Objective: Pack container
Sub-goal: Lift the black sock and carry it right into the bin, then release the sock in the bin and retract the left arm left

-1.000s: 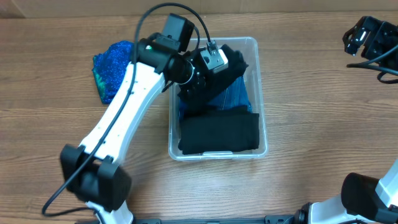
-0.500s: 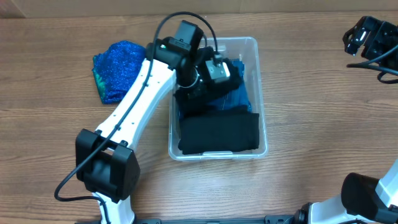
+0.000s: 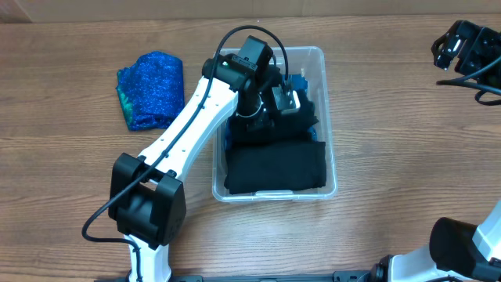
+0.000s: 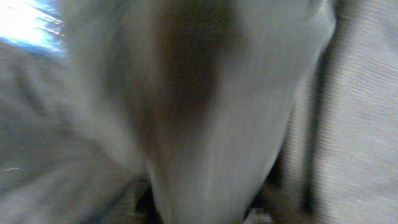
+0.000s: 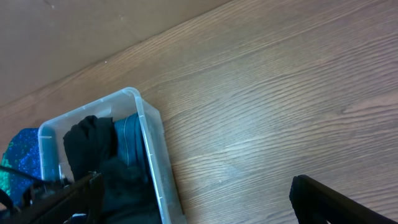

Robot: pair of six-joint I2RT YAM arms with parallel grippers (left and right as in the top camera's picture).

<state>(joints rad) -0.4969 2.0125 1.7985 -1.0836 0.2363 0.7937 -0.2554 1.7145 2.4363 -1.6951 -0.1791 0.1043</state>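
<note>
The clear container (image 3: 329, 117) stands mid-table, and its wall also shows in the right wrist view (image 5: 152, 146). Inside it lie a folded black cloth (image 3: 274, 166) at the front, a blue cloth (image 3: 311, 127) and a bunched black garment (image 5: 90, 142) at the back. My left gripper (image 3: 293, 104) is down inside the container's back half, on the black garment. Blurred grey cloth fills the left wrist view and hides the fingers. My right gripper (image 5: 199, 199) hangs open over bare table at the far right, away from the container.
A sparkly blue bundle (image 3: 150, 88) lies on the wooden table left of the container, next to my left arm. My right arm (image 3: 462, 47) sits at the back right corner. Bare wood lies between it and the container.
My left arm has moved lower into the container with the black garment. The right arm has not moved.
</note>
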